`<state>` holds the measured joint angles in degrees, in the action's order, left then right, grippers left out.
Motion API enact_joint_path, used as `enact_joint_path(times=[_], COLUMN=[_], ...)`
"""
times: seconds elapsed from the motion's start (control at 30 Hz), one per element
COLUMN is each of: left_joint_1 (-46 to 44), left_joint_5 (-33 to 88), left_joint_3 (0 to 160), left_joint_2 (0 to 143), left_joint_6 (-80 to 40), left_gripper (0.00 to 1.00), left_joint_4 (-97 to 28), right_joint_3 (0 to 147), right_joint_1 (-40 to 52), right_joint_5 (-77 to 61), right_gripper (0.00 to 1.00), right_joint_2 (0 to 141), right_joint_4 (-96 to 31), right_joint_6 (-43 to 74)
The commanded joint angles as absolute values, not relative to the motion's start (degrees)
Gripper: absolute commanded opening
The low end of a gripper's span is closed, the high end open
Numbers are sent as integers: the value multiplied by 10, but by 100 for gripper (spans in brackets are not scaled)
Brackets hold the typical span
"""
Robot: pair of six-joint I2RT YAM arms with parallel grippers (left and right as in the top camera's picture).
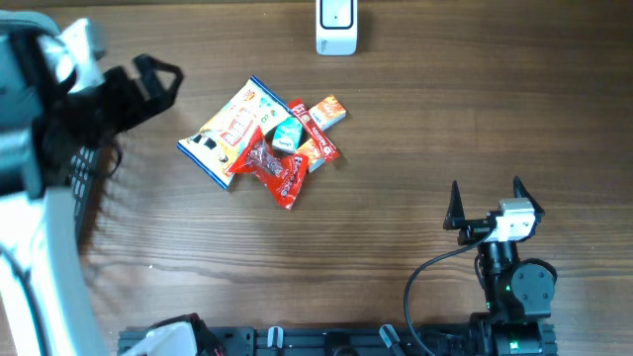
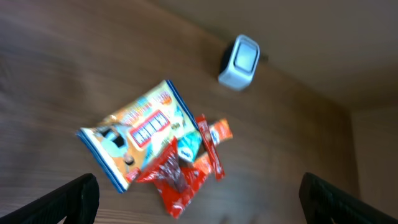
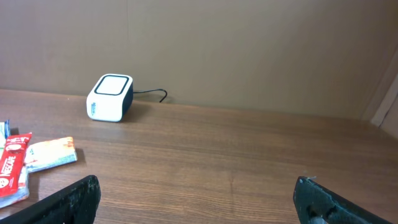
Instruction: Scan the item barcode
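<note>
Snack packets (image 1: 265, 141) lie heaped mid-frame on the surface (image 1: 445, 119), below the scanner (image 1: 336, 25) at top centre. The left gripper (image 1: 153, 84), upper left, and the right gripper (image 1: 486, 198), lower right, both stand apart, holding nothing. Probably best to lift one top packet by its edge.

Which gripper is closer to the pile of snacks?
Left. In the overhead view the left gripper is just up-left of the snack pile. The right gripper sits much farther off, down-right of it.
</note>
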<state>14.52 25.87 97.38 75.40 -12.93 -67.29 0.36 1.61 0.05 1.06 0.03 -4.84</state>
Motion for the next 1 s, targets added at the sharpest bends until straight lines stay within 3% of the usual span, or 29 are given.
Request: enact_joint_path(times=[0.0,0.23,0.97], left_joint_1=[207,303,306], left_joint_5=[176,119,96], left_joint_3=[983,983,983], left_joint_2=[678,618,829], left_joint_6=[-125,-155,-199], left_gripper=[100,100,100], left_joint_4=[-675,-687,-671], right_joint_3=[3,3,3], right_joint_1=[14,14,14], right_joint_5=[0,0,0], right_gripper=[100,100,100], right_joint_2=[8,8,8], right_joint_4=[3,3,3], right_joint_6=[-54,-55,-55])
